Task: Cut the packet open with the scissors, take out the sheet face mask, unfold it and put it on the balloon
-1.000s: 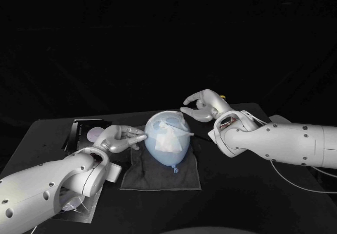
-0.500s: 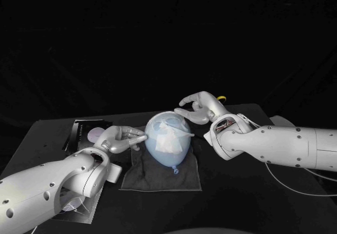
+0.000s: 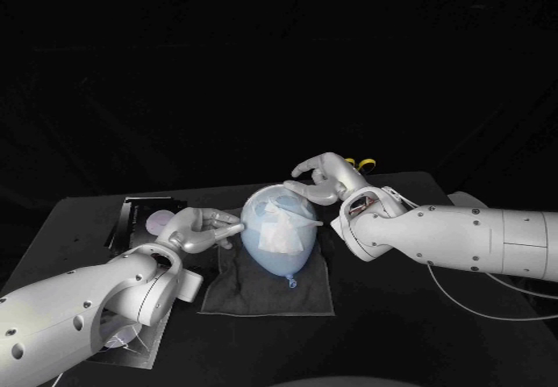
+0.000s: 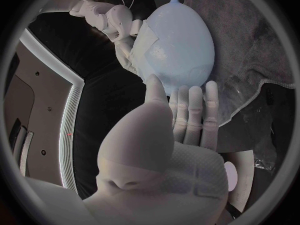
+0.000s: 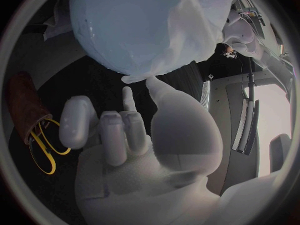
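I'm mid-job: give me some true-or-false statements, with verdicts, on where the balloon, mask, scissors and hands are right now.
1. The pale blue balloon lies on a dark grey cloth. True.
2. The white sheet face mask is inside its packet. False: it lies crumpled on the balloon.
3. The right hand holds the yellow-handled scissors. False: the scissors stand in a brown holder, apart from the hand, which is at the balloon's far end.
4. The balloon's knot points toward the robot. True.
5. The left hand rests on top of the mask. False: it is beside the balloon, off the mask.
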`<action>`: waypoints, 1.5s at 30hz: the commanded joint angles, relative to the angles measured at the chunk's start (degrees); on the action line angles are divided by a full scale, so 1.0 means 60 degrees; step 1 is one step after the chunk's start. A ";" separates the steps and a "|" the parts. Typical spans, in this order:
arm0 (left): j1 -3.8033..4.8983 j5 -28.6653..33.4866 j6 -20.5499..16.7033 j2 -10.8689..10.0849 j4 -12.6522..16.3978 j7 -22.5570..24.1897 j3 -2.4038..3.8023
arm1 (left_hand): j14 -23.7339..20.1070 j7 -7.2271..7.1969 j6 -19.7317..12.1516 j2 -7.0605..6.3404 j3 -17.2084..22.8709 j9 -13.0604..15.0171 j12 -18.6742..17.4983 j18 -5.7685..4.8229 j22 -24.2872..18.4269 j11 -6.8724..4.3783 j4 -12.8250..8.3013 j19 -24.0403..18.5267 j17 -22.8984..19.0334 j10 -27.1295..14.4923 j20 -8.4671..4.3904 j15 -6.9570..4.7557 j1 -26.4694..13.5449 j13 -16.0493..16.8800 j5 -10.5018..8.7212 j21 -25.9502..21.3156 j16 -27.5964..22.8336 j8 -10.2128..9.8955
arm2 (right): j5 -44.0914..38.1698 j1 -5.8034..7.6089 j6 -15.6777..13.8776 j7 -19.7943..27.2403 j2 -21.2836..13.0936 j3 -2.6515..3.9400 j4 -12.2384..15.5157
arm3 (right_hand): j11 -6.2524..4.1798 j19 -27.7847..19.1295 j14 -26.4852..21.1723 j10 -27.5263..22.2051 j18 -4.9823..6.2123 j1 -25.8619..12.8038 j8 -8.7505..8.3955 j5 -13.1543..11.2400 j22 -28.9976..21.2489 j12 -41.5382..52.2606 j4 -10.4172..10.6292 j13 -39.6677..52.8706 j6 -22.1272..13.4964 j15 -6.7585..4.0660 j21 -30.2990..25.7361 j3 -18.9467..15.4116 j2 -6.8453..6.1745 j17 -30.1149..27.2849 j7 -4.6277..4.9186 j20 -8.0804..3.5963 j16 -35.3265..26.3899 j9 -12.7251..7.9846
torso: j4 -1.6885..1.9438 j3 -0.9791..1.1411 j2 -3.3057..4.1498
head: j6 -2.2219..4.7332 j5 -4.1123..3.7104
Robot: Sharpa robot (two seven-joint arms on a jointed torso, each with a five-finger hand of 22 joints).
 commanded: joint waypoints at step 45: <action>0.0014 0.0161 0.0136 -0.0002 0.0019 -0.0064 0.0009 | -0.0073 -0.0024 0.0016 0.0109 -0.0090 -0.0017 0.0051 0.0157 0.0018 -0.0021 -0.0007 -0.0093 -0.0020 -0.0079 -0.0005 0.0007 0.0026 -0.0020 -0.0041 -0.0006 0.0021 0.0047 | 0.0041 -0.0011 0.1558 -0.0181 -0.0017 0.0003 -0.0104 | -0.0328 0.0171 0.1031 0.1109 0.0115 0.1686 0.0502 -0.0047 0.0977 0.0033 0.0086 0.2508 0.0973 -0.0396 0.0190 0.1253 0.1799 0.2508 -0.0500 -0.0349 0.0040 0.0188 | 0.0002 0.0003 -0.0008 | -0.0034 -0.0093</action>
